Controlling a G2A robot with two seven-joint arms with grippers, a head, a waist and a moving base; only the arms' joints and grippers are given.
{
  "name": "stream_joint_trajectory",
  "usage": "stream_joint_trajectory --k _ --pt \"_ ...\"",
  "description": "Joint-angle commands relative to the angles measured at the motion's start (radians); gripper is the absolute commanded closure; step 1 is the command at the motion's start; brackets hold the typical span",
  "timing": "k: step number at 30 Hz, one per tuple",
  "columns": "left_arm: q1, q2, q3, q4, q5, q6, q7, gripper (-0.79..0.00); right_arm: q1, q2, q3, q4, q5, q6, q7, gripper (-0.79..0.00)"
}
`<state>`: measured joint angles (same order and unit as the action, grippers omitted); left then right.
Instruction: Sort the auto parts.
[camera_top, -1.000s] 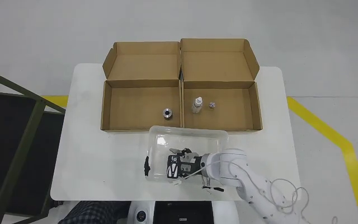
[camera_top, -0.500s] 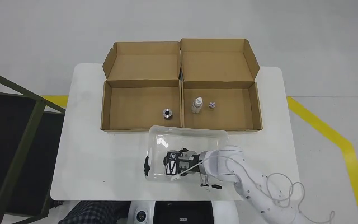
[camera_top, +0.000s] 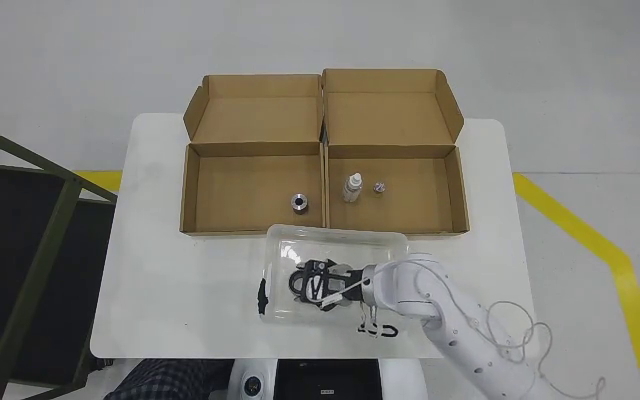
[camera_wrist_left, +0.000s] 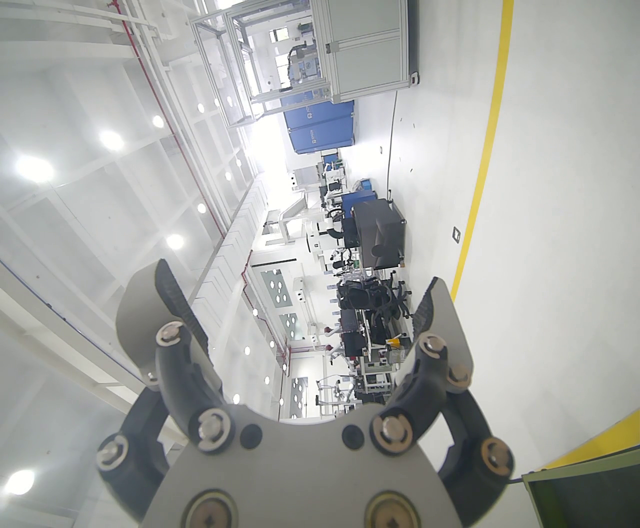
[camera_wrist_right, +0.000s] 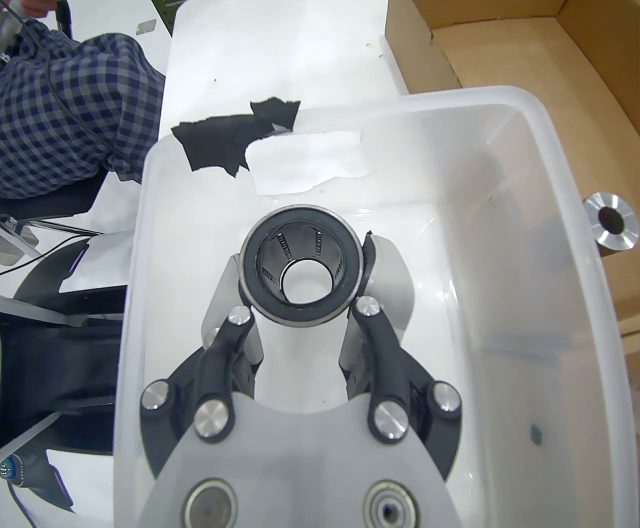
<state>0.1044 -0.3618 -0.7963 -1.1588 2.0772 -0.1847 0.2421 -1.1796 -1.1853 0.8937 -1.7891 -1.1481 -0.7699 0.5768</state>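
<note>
The right end effector (camera_wrist_right: 302, 267) was clamped on a black sleeve (camera_wrist_right: 300, 216) inside the plastic tub (camera_wrist_right: 500, 97), likely for lifting out.

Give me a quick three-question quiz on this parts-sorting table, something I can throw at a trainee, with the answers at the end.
1. True or false: the right tool is shut on a black ring.
2. In the top view, how many parts lie in the cardboard box next to the one holding the silver ring? A one, B two, C four.
3. Fill in: the jaws of the left tool stand ____.

Key: 1 true; 2 B; 3 open.
</note>
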Motion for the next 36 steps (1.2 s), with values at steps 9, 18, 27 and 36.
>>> stream_joint_trajectory --k 9,18,27,36 --pt "0.000 0.000 0.000 0.000 0.000 0.000 0.000 -0.785 -0.027 0.019 0.076 -0.071 0.110 0.004 -0.017 0.000" --pt "0.000 0.000 0.000 0.000 0.000 0.000 0.000 -0.785 -0.027 0.028 0.124 -0.093 0.246 0.032 -0.024 0.000" --pt "0.000 0.000 0.000 0.000 0.000 0.000 0.000 -0.785 -0.023 0.036 0.166 -0.112 0.384 0.071 -0.004 0.000" --pt "0.000 0.000 0.000 0.000 0.000 0.000 0.000 -0.785 -0.021 0.046 0.218 -0.135 0.487 0.094 -0.010 0.000"
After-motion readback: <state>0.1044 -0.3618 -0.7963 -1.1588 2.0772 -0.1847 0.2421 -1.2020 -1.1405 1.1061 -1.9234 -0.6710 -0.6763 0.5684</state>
